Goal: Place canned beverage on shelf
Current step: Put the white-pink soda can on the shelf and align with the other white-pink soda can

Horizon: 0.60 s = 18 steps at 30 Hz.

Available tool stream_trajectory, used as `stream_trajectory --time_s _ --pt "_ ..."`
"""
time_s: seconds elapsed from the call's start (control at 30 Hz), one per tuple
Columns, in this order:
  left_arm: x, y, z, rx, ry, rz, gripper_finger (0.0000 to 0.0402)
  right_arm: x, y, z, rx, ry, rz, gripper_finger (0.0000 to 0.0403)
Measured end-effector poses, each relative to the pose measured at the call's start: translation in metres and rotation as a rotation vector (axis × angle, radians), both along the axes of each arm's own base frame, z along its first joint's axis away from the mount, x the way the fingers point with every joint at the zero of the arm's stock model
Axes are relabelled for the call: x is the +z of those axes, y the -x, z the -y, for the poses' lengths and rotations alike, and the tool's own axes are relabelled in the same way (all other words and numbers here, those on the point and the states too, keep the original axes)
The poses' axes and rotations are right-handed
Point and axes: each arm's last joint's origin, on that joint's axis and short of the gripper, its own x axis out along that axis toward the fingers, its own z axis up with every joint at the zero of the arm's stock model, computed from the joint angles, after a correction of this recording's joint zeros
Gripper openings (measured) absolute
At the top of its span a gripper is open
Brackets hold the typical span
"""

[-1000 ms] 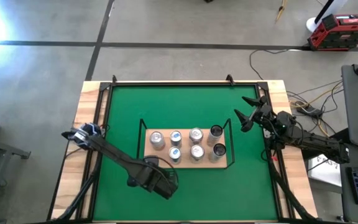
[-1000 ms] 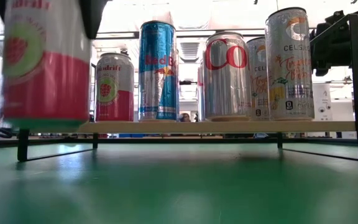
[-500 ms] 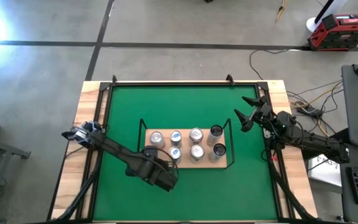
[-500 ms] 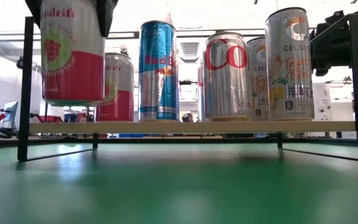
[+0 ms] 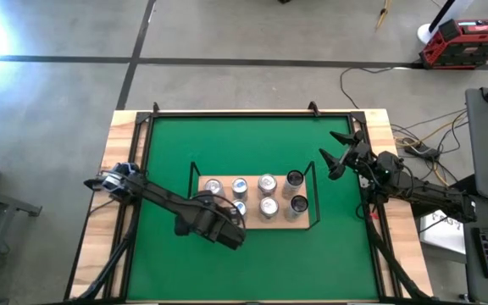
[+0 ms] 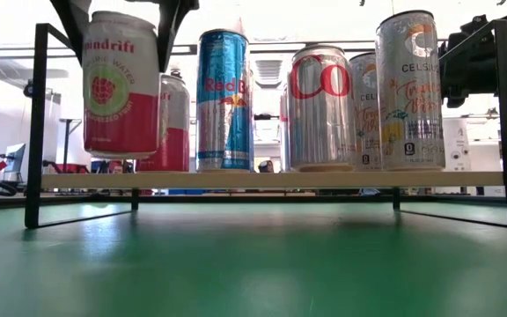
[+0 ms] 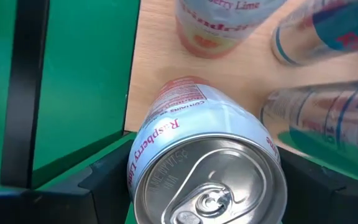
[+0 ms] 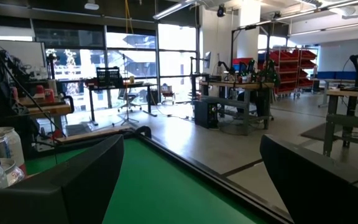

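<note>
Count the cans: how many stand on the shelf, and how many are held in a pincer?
Cans standing on the shelf: 7
Raspberry can held in the left pincer: 1
Total: 8

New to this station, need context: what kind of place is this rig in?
Likely a robotics lab or workshop: workbenches and red parts racks beyond the green table, bare concrete floor.
</note>
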Motion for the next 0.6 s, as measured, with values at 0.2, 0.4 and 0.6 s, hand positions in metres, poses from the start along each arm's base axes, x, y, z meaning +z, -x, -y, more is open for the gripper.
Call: stream_trajectory --time_s 0.2,0.4,0.6 --pt "-0.0007 0.0006 -0.0011 0.062 -0.006 0.008 0.0288 0.0 0.0 0.0 0.0 0.0 0.0 0.0368" --pt "-0.0071 0.0017 -0.004 0.103 -0.036 0.001 0.0288 0.0 0.0 0.0 0.0 0.001 -0.001 0.0368" --pt "-0.0083 0.0007 -0.007 0.162 -0.038 0.014 0.0288 0.0 0.0 0.0 0.0 0.0 0.0 0.0368"
